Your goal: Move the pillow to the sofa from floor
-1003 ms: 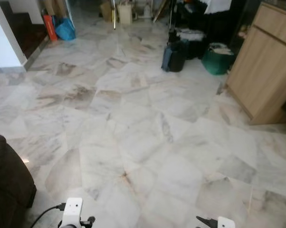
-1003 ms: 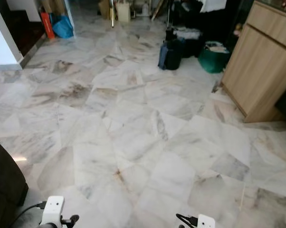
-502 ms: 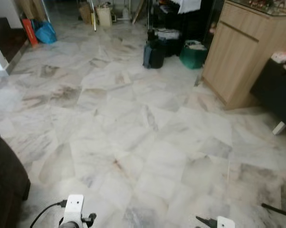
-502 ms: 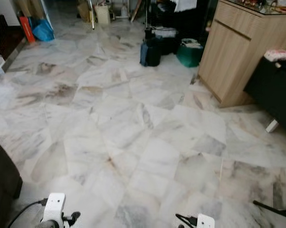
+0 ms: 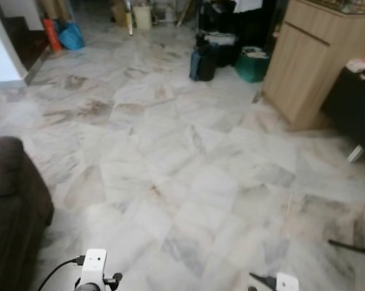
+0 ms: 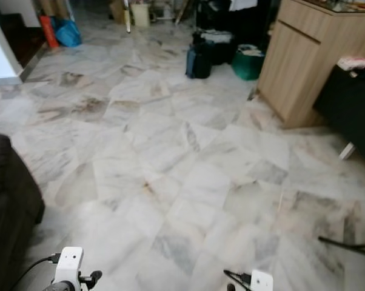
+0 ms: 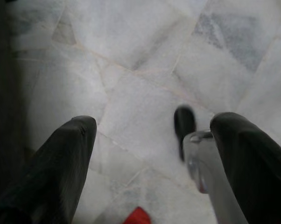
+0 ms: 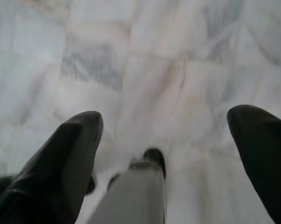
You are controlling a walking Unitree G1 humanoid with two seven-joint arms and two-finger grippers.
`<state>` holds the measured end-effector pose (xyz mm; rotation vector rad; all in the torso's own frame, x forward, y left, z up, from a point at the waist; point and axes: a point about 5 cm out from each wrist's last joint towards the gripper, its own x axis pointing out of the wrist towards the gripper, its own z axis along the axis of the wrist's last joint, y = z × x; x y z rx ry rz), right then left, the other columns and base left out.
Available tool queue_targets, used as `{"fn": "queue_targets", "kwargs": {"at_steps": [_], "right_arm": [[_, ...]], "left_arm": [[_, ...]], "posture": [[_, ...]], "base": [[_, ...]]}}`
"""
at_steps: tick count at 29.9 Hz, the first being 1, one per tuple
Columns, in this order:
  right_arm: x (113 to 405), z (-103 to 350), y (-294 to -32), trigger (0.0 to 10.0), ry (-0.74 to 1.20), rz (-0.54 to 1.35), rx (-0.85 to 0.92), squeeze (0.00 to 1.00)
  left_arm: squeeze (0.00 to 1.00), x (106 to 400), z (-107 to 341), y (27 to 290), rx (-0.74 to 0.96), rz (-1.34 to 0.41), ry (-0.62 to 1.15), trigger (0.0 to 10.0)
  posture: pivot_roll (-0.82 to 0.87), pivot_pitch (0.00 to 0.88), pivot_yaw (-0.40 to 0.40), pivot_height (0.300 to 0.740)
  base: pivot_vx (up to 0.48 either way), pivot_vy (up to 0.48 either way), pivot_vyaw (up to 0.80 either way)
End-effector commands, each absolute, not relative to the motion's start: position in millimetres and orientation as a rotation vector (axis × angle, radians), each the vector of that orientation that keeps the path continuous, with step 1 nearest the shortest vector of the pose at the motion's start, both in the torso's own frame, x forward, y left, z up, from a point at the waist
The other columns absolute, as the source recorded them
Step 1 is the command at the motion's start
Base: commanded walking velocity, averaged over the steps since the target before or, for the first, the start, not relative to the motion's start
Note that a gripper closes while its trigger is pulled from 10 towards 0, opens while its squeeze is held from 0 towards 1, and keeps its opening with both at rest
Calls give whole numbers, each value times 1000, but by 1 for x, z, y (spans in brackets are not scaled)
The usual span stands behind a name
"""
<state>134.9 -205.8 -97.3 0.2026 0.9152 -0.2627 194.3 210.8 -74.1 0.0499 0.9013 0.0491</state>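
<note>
Two grippers hang low with fingers spread and empty, left gripper [image 7: 150,154] and right gripper [image 8: 166,154], over the marble floor [image 5: 188,170]. I can't spot the pillow; the sofa [image 5: 10,200] sits near left. I risk snagging the black chair leg [image 5: 352,247] near right.

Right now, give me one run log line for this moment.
phase: searching | left end effector: open, idle over marble floor | right end effector: open, idle | sofa: on robot's left | wooden cabinet: far right
</note>
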Motion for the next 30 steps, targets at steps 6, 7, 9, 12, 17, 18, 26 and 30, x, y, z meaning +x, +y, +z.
{"fn": "queue_targets", "kwargs": {"at_steps": [6,7,9,12,17,18,26,30], "right_arm": [[135,-98,-202,10000,921,-257,206,0],[135,-98,-202,10000,921,-257,206,0],[136,-98,-203,10000,921,-256,205,0],[136,-98,-203,10000,918,-254,204,0],[137,-97,-202,10000,912,-255,214,0],[137,-97,-202,10000,911,-254,215,0],[139,-97,-202,10000,913,-243,209,0],[138,-97,-203,10000,920,-237,196,0]], "left_arm": [[0,193,-74,217,92,40,920,10000],[0,193,-74,217,91,41,920,10000],[0,193,-74,217,90,42,920,10000],[0,193,-74,216,91,41,920,10000],[0,194,-73,217,97,40,922,10000],[0,194,-73,217,98,41,922,10000],[0,195,-73,217,88,52,913,10000],[0,194,-73,217,80,61,913,10000]], "posture": [[13,13,16,740],[13,14,16,740],[14,14,15,740],[21,17,14,740],[39,23,17,740],[39,23,17,740],[54,24,9,740],[58,25,-1,740]], "base": [[0,0,0],[0,0,0],[0,0,0],[0,0,0],[0,0,0],[0,0,0],[0,0,0],[0,0,0]]}}
